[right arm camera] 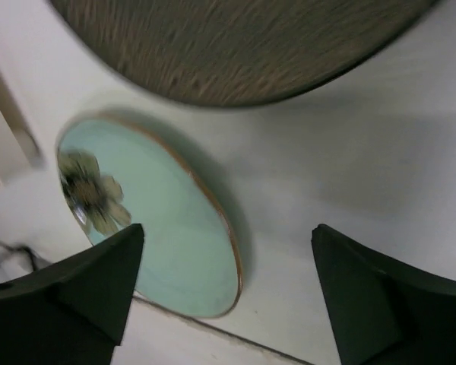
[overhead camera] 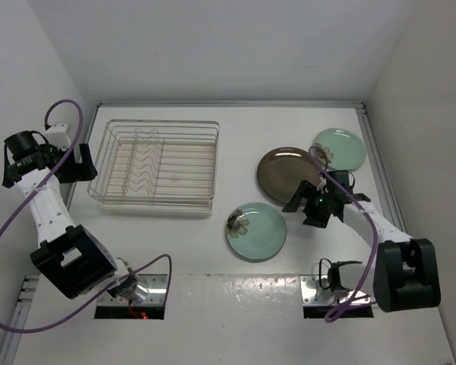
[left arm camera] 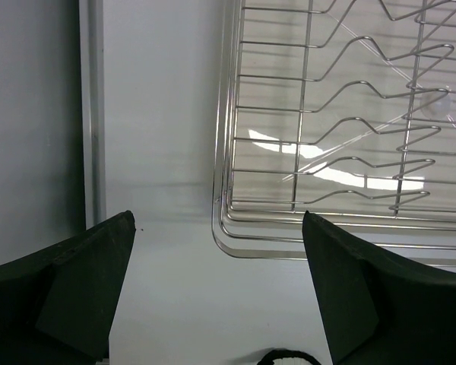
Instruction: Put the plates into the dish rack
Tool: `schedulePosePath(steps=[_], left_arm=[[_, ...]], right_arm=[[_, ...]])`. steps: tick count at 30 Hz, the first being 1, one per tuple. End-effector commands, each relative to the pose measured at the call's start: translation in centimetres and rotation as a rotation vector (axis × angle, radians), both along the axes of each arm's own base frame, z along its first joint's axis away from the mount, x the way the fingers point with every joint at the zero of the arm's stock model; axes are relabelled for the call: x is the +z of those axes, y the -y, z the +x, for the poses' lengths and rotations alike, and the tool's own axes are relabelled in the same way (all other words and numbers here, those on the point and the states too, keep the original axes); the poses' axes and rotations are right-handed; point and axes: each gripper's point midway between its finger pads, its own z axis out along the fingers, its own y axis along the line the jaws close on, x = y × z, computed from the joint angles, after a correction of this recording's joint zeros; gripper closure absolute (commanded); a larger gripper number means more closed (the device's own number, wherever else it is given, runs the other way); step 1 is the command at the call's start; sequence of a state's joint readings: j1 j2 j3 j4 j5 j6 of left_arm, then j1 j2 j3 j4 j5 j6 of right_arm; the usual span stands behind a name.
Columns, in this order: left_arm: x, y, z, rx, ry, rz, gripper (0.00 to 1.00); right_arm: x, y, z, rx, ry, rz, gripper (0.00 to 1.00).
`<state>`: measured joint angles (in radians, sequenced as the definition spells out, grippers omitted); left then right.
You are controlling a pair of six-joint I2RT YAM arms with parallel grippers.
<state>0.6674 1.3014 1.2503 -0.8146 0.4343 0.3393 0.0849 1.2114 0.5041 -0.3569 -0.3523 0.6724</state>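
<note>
Shows nothing loaded yet, with the dish rack [overhead camera: 153, 202] bare at left, the brown plate [overhead camera: 285, 171], near green plate [overhead camera: 256, 230] and far green plate [overhead camera: 340, 148] flat on the table [overhead camera: 235, 129] to its right, and left gripper [left arm camera: 218, 228] and right gripper [right arm camera: 229, 232] spread wide, apparently empty.

Pretty sure this is a robotics lab test cell, not an actual kitchen. There's a flat white table [overhead camera: 190, 251] boxed in by plain white panel walls [overhead camera: 235, 46]. Two black-and-white robot arms [overhead camera: 52, 215] are bolted to shiny metal mounts [overhead camera: 158, 283] at the near edge, with purple cables [overhead camera: 80, 125] looping loose. The only homey bits are a silvery wire dish rack [overhead camera: 156, 163] far left and three round plates [overhead camera: 256, 230], two mint-green and one dark brown, on the right.
</note>
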Motion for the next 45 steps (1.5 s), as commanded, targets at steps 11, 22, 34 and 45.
schedulePosePath(steps=[11,22,34,45], left_arm=[[0.8,-0.8,0.1,-0.013,-0.005,0.015,0.05],[0.9,-2.3,0.2,0.035,-0.017,0.0,0.05],[3.8,-3.1,1.4,0.065,0.059,0.028,0.05],[5.1,-3.6,2.9,0.068,0.105,0.007,0.05]], right_arm=[[5.6,19.1,14.2,-0.973,0.328,0.043,0.15],[-1.9,23.6,19.3,-1.107,0.143,0.069,0.4],[-7.0,24.8,21.9,-1.225,-0.041,0.141,0.62],[-3.9,25.0,25.1,-1.057,0.194,0.23,1.0]])
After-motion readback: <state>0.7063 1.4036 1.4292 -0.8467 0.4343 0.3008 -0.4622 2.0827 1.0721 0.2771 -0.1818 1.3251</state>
